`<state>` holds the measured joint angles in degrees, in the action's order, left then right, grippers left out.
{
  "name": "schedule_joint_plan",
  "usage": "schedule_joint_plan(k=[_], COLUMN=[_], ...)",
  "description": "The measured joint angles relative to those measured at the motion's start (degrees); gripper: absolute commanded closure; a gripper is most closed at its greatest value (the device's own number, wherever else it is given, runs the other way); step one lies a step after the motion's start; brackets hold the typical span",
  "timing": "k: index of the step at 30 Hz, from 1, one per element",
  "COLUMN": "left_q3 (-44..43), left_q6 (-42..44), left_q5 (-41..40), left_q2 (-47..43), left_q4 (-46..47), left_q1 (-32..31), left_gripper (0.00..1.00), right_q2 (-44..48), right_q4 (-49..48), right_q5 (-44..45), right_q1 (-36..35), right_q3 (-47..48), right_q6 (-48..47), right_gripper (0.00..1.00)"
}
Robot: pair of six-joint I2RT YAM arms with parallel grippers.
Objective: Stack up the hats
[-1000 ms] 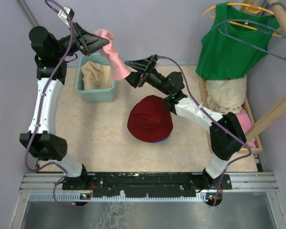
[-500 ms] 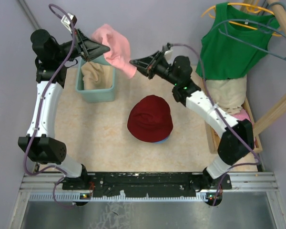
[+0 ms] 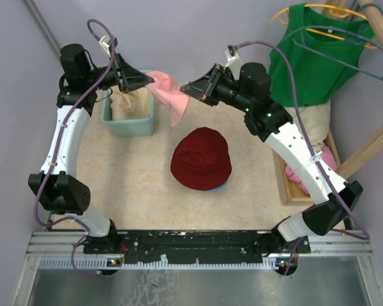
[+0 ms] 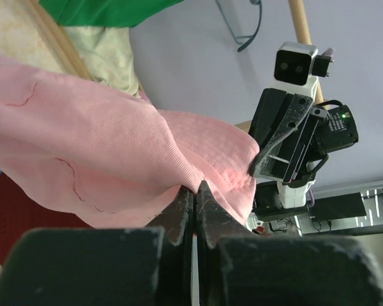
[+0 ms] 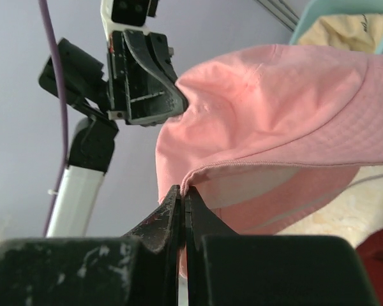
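Pulled flatter now, the pink hat (image 3: 170,97) spans between your left tool (image 3: 152,79) and right tool (image 3: 184,90). Each tool is clamped on its brim.

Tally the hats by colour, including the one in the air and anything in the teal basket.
pink hat: 1, held in the air
dark red hat: 1
blue hat: 1, only an edge shows under the red one
beige hat: 1, in the teal basket
Total: 4

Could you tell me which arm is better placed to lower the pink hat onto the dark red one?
Right, probably: the right claw pinches the pink hat nearer the dark red hat; the left claw holds it farther off.
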<state>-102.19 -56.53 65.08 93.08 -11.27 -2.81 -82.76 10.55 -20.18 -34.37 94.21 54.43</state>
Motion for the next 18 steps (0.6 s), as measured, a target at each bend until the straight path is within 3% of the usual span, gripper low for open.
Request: schedule_joint_plan(k=[18], left_q3=[5.84], left_q6=[6.32], left_q5=[-0.09], left_q2=[0.26], left_q4=[-6.88], left_q1=[-4.79], left_gripper=[1.0], right_q2=[6.78], right_q4=[13.09], right_q5=[5.14], right_q1=[-0.66], right_q3=[-8.48], right_q6=[-10.4], right_gripper=[1.0])
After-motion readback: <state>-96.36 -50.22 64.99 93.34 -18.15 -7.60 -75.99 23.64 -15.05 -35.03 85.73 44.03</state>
